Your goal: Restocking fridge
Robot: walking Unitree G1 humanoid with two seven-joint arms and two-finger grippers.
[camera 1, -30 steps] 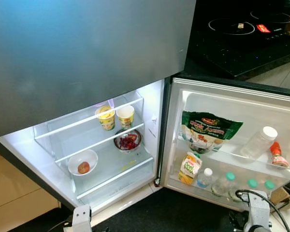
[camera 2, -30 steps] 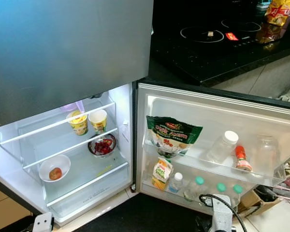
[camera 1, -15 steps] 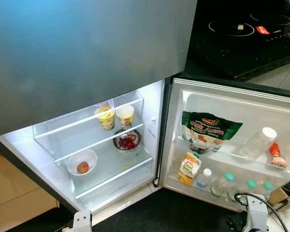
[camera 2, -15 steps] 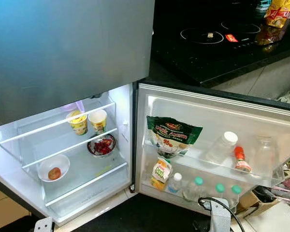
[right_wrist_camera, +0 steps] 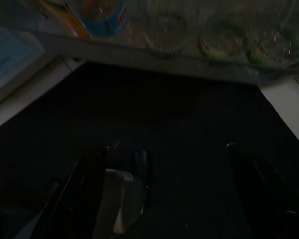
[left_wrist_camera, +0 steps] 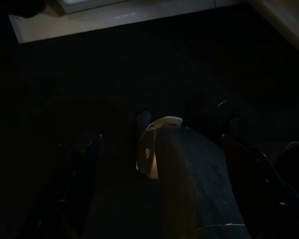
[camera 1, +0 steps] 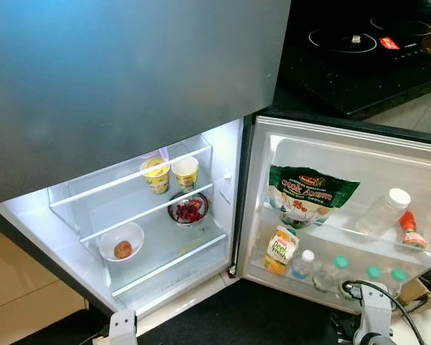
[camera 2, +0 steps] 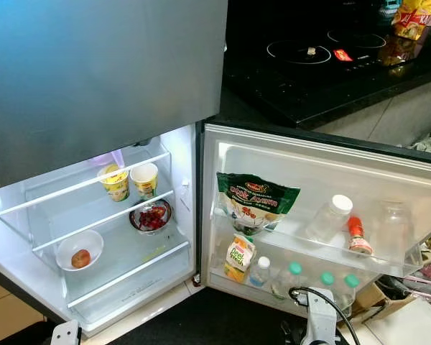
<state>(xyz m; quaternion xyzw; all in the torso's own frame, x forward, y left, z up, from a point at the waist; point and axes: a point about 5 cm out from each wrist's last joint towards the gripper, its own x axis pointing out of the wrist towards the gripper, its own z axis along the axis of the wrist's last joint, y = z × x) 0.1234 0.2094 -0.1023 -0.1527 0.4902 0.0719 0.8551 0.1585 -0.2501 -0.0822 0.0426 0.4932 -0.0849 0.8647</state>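
Grey steel fridge (camera 1: 129,79), lower compartment open and lit; door (camera 2: 309,165) swung wide toward the robot's right, beside a black counter (camera 1: 359,65) with an induction hob.

Interior, glass shelves: two yellow paper cups (camera 1: 171,175) side by side near the front of the middle shelf; steel bowl of red fruit (camera 1: 189,209) below them; white bowl with one brown fruit (camera 1: 121,242) nearer the front. Much shelf remains bare, presumably space for stock.

Door racks: green snack bag (camera 1: 310,194), clear bottle with white cap (camera 1: 382,211) and red-capped sauce bottle (camera 1: 411,231) leaning in the upper rack, kept from falling by its rail; yellow juice carton (camera 1: 279,250) and a row of green-capped water bottles (camera 1: 355,274) standing in the lower rack.

Left end effector (left_wrist_camera: 162,179): low over dark floor mat (left_wrist_camera: 139,64), fingers apart, nothing between them.

Right end effector (right_wrist_camera: 164,189): low over the same mat, fingers apart, empty; lower door rack lies just ahead of it and above.

Judgement: no item in hand; fridge stands close to both.
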